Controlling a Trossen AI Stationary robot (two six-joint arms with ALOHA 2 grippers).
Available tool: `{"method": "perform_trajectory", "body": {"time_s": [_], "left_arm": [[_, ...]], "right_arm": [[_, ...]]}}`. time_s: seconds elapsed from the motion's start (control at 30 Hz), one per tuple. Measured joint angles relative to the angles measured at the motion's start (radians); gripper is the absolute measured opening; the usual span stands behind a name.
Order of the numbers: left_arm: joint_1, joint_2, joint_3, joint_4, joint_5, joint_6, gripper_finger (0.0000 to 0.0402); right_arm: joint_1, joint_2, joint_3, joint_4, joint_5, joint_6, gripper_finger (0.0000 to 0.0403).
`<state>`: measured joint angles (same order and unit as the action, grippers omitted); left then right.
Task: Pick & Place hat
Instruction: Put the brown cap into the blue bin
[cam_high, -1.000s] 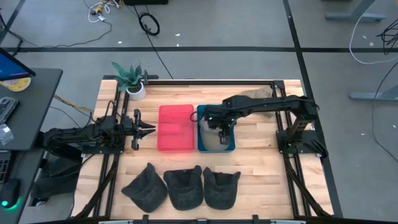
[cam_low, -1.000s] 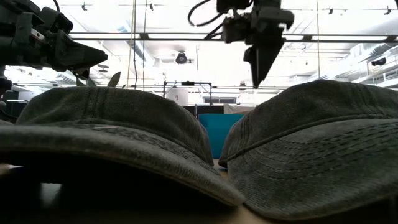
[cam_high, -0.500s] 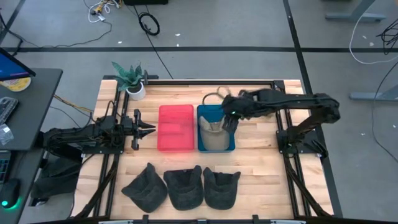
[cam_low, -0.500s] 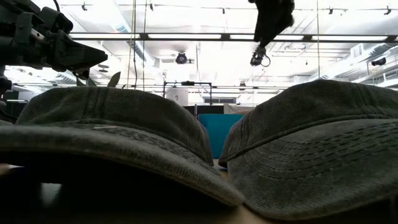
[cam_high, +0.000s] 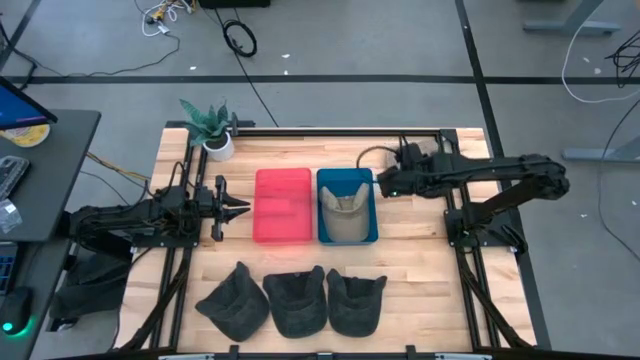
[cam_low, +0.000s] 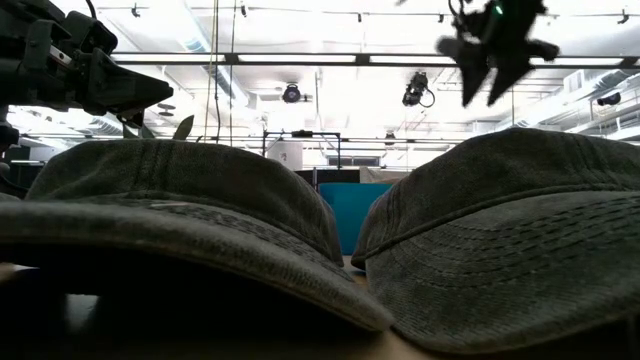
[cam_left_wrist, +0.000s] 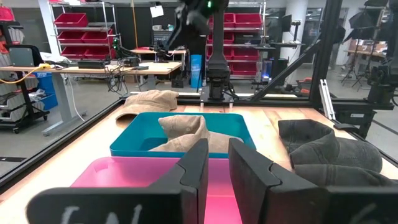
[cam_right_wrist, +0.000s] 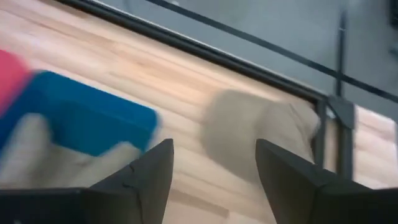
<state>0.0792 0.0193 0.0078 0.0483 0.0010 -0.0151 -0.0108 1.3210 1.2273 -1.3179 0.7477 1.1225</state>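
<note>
A tan hat (cam_high: 345, 212) lies in the teal bin (cam_high: 322, 205), beside the pink bin (cam_high: 283, 205); it also shows in the left wrist view (cam_left_wrist: 186, 130). A second tan hat (cam_right_wrist: 261, 134) lies on the table at the far right. Three dark grey hats (cam_high: 295, 300) lie in a row at the near edge. My right gripper (cam_high: 382, 185) is open and empty, raised just right of the teal bin. My left gripper (cam_high: 240, 207) hovers left of the pink bin, with a narrow gap between its fingers (cam_left_wrist: 196, 168), and holds nothing.
A potted plant (cam_high: 210, 125) stands at the far left corner. A black frame rail (cam_high: 340, 130) runs along the table's far edge. In the low view the dark hats (cam_low: 500, 230) fill the foreground. Bare wood lies between the bins and the dark hats.
My right gripper has risen out of the teal bin and drawn back toward the table's right and far edge, tipping from pointing down to more level. The tan hat stays lying in the teal bin.
</note>
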Motion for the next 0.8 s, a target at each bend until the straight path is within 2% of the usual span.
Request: {"method": "perform_trajectory", "body": {"time_s": [0.17,0.33,0.53,0.8], "left_arm": [[0.0,0.0,0.0,0.0,0.0,0.0,0.0067],[0.0,0.0,0.0,0.0,0.0,0.0,0.0067],[0.0,0.0,0.0,0.0,0.0,0.0,0.0067],[0.0,0.0,0.0,0.0,0.0,0.0,0.0067]], "right_arm": [[-0.09,-0.085,-0.121,0.005,0.003,0.028,0.0231],[-0.202,-0.16,-0.215,0.096,-0.004,-0.01,0.0231],[-0.288,-0.215,-0.321,0.238,-0.062,-0.204,0.0231],[-0.367,-0.218,-0.45,0.44,-0.137,-0.425,0.0231]]}}
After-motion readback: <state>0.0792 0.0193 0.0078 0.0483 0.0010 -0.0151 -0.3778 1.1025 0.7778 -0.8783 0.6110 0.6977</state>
